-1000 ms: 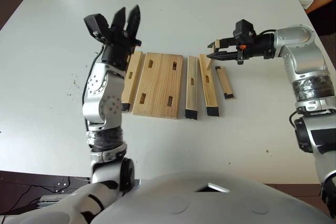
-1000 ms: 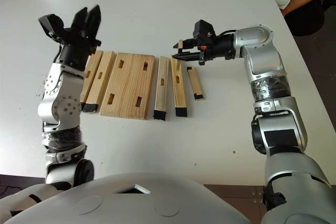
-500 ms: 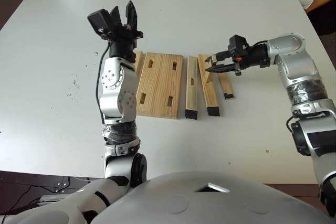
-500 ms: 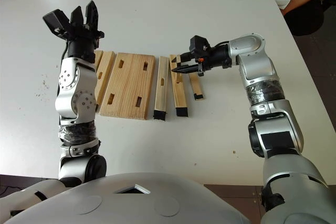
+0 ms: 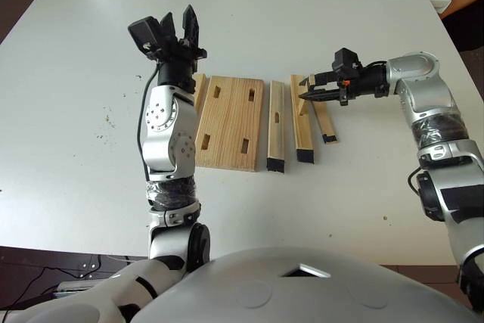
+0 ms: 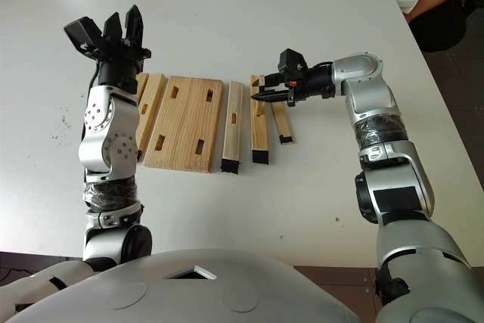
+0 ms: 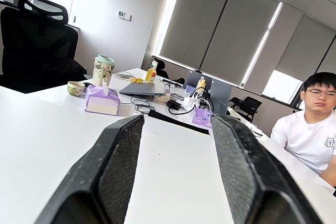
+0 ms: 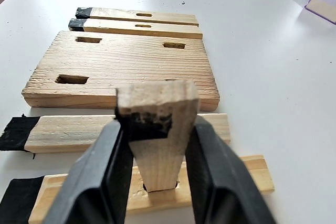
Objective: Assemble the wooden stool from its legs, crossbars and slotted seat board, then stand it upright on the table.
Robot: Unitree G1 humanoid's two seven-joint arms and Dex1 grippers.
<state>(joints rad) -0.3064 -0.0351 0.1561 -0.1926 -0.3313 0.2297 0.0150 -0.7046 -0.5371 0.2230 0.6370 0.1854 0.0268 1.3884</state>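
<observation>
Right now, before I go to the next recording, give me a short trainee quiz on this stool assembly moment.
1. True or false: the left claw is shut on a wooden part.
2. What does the right claw grip? A: a crossbar. B: the seat board. C: a cable.
3. How many slots show in the seat board?

Key: 1 false, it is open and empty, raised above the table. 2 A, with the lower end in the slot of a leg. 3 four.
</observation>
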